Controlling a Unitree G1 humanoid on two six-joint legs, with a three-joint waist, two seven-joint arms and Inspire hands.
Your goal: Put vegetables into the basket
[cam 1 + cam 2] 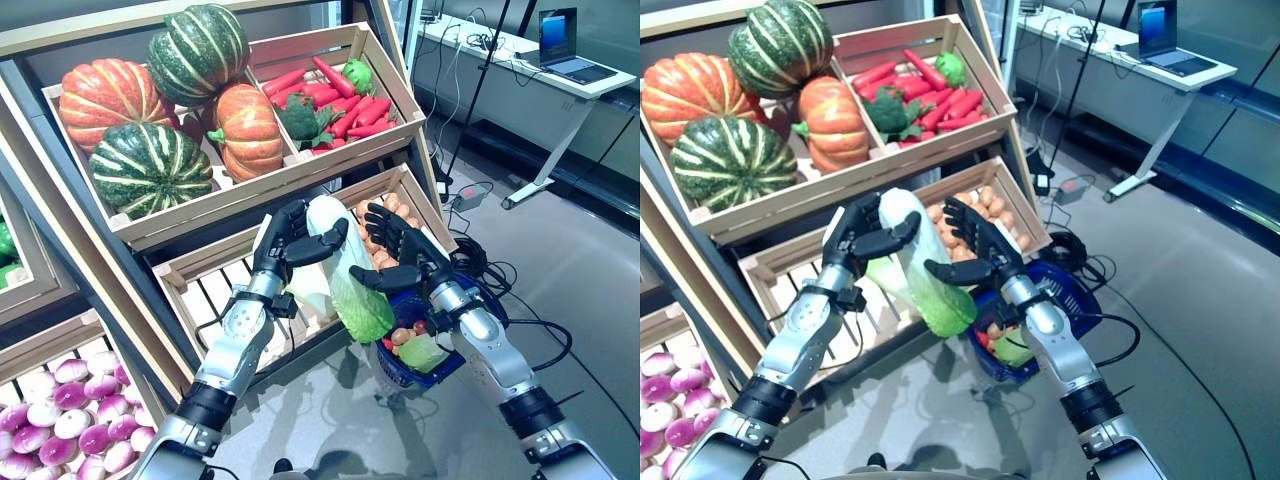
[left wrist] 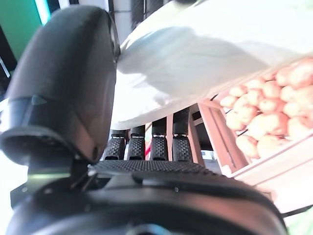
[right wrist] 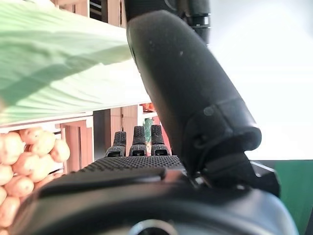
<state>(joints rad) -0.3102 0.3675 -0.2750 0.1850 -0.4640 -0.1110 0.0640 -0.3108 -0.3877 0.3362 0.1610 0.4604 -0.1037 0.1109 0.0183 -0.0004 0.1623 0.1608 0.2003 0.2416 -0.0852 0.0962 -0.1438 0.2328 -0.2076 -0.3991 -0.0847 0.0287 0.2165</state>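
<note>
Fingers (image 1: 288,222) of the left hand (image 1: 285,245): curled round the white stalk end of a napa cabbage (image 1: 345,270), thumb laid across its front; fingers of the right hand (image 1: 400,250): spread open beside the green leafy end, not yet closed on it, so the cabbage is held by the left hand alone and hangs clear of the shelves, stalk up and leaves tilted down toward the basket; judged a one-handed hold because the right hand is still open. Lower left: crate of purple-and-white turnips (image 1: 60,405); upper shelf, left: crate of orange and striped green pumpkins (image 1: 150,110); beside it, crate of red peppers (image 1: 340,100) with broccoli and a green pepper; lower shelf: slatted crate (image 1: 215,290), mostly bare, behind the left arm; crate of potatoes (image 1: 385,215) behind the cabbage. Right: blue basket (image 1: 1075,285) on the floor under the right forearm, already holding a green leafy item and small round produce; cabbage not yet in it, its tip just above and beside the rim. Far right: white desk with a laptop (image 1: 570,45). Left wrist view alone shows the pale stalk pressed between thumb and fingers; right wrist view alone shows the green leaves lying beyond that hand's thumb; only the eye views show the basket.
</note>
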